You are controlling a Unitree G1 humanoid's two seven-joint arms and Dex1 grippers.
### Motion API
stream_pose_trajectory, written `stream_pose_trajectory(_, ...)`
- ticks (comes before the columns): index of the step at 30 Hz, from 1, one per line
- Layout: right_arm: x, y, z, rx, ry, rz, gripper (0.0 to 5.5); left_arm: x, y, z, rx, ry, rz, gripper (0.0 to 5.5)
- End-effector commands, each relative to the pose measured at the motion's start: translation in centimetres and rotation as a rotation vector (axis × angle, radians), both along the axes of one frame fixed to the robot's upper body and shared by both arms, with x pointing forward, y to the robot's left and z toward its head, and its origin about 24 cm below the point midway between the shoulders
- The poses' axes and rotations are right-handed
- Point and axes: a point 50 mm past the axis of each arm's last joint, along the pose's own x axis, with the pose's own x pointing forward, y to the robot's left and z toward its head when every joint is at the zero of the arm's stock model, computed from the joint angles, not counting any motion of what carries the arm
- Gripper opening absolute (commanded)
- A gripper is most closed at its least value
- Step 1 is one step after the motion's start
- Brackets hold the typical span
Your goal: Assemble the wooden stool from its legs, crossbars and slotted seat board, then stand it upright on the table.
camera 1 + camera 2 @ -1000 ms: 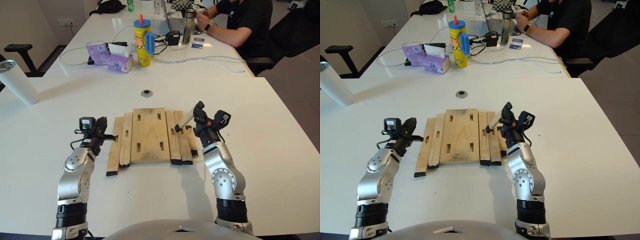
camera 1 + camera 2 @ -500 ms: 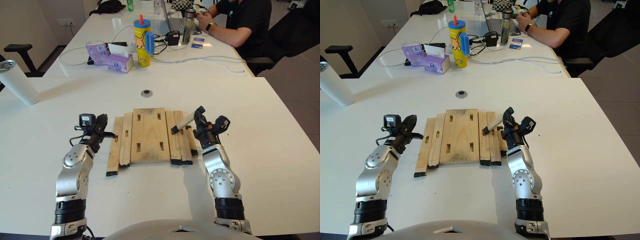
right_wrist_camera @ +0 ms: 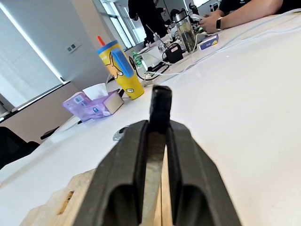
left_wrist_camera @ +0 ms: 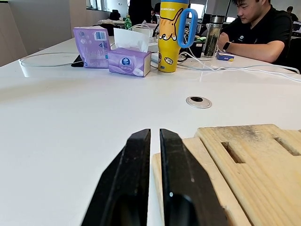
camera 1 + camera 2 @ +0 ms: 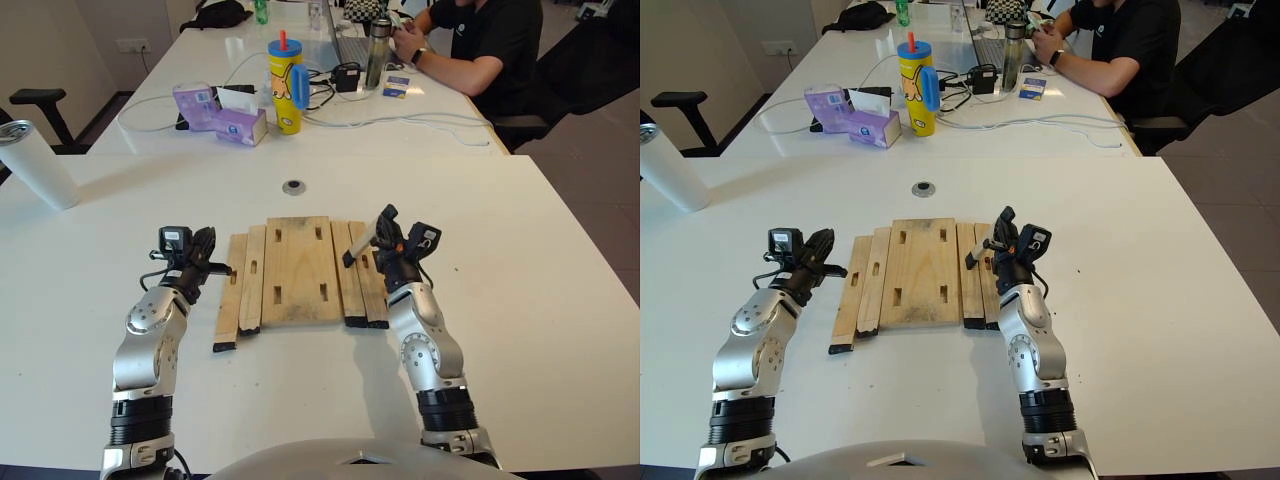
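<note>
The slotted seat board (image 5: 297, 268) lies flat mid-table. Two wooden planks (image 5: 240, 287) lie along its left side and several more (image 5: 358, 283) along its right. My right gripper (image 5: 382, 229) hovers over the right planks, shut on a short wooden bar (image 5: 358, 247) with black ends. The bar slopes down toward the board. In the right wrist view the bar (image 3: 159, 106) stands between the fingers (image 3: 123, 165). My left gripper (image 5: 208, 264) is shut with nothing in it, low over the table beside the far end of the leftmost plank (image 4: 188, 165); its fingertips (image 4: 141, 137) almost touch.
A round cable grommet (image 5: 293, 186) sits beyond the board. A white tumbler (image 5: 33, 164) stands at far left. On the farther table are a yellow cup (image 5: 286, 85), purple tissue packs (image 5: 218, 110) and cables (image 5: 400, 120). Bare tabletop lies left, right and in front.
My right gripper has lowered the bar slightly above the right planks. The left gripper has barely shifted.
</note>
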Motion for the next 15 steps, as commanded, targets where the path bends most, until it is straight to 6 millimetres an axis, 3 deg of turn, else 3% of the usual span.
stream_pose_trajectory(1,-2.2,-2.4,-5.0,-0.268,0.162,0.009,0.42,-0.1,0.1,-0.1,-0.003,0.003,0.012,0.38)
stream_pose_trajectory(6,-2.6,-3.0,-5.3,-0.497,0.058,0.055,0.42,-0.1,0.1,-0.1,-0.003,0.0,0.014,0.38)
stream_pose_trajectory(15,-3.5,-2.7,-6.1,-0.542,-0.016,0.094,0.42,-0.1,0.1,-0.1,0.001,-0.003,0.018,0.38)
